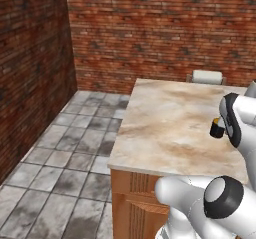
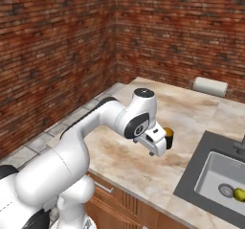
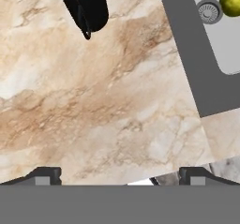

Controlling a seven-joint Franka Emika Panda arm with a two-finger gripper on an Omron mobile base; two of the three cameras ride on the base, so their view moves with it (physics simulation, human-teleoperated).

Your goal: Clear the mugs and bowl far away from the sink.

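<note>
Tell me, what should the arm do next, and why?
Probably move the open gripper forward over the black mug and lower it: the mug stands upright on the counter ahead of the fingertips, not yet grasped, near the sink.

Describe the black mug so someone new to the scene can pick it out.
Start at the marble counter left of the sink. The black mug stands on bare marble just beyond the gripper, well clear of the basin. It is a black cylinder with a yellow-orange inside and a thin handle, unlike the yellow-green round thing lying in the sink.
</note>
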